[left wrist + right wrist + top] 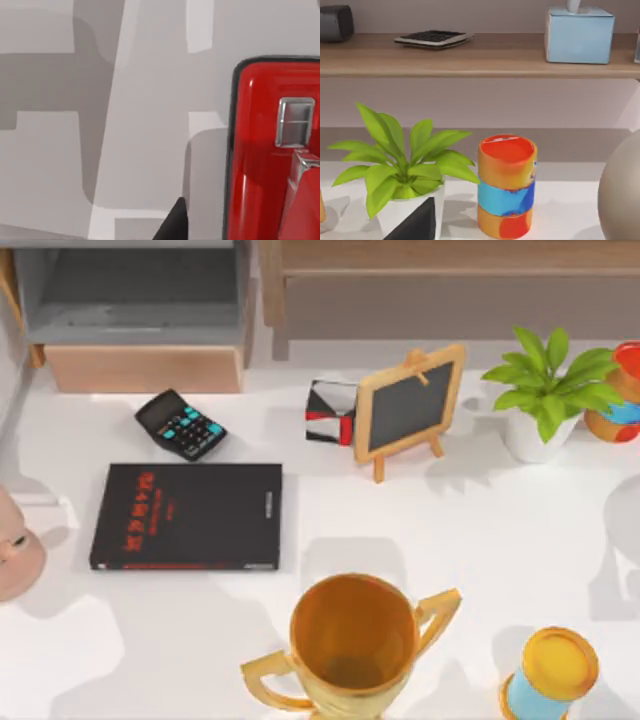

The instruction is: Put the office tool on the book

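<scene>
The office tool, a small black calculator point(181, 424) with teal, white and red keys, lies on the white table at the back left, turned at an angle. Just in front of it lies the book point(188, 516), large, flat and black, with red lettering near its left edge. A narrow strip of table separates the two. A dark part of my left gripper point(172, 226) shows in the left wrist view, facing a grey surface and a glossy red object point(270, 150). A dark part of my right gripper point(415, 223) shows in the right wrist view, close to the potted plant point(400, 170).
A wooden-framed mini chalkboard point(411, 406) and a black, red and white cube point(331, 412) stand behind the middle. The plant point(545, 390) and an orange can point(620, 390) are at the back right. A gold trophy point(352, 645) and a yellow-lidded can point(548, 675) stand in front, a pink object point(15, 550) at the left edge.
</scene>
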### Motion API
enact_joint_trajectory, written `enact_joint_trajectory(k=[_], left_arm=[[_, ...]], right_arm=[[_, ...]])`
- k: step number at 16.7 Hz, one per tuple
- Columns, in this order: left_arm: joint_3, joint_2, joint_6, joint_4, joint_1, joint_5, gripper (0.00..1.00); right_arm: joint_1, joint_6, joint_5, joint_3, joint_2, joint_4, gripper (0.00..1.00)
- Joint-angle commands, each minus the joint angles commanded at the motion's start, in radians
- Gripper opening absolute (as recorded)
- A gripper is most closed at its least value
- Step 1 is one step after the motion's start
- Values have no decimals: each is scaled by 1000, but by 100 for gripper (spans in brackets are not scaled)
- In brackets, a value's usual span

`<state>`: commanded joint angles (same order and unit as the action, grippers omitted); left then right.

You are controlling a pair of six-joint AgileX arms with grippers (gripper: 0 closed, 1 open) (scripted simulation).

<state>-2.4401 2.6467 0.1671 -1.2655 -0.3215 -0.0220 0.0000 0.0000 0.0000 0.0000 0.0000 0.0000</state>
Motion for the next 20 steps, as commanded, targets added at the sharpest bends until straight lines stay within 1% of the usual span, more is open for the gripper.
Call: enact_joint_trajectory(k=[5,6,15,20], left_arm=[[0,0,0,0,0,0,2],[0,0,0,0,0,0,0],[-1,-11,1,0,-2,1,0],[29,-115,-10,-14,-15,-16,0]], right_arm=[[0,0,0,0,0,0,100],[0,0,0,0,0,0,100],[0,0,0,0,0,0,100],[0,0,0,0,0,0,100]])
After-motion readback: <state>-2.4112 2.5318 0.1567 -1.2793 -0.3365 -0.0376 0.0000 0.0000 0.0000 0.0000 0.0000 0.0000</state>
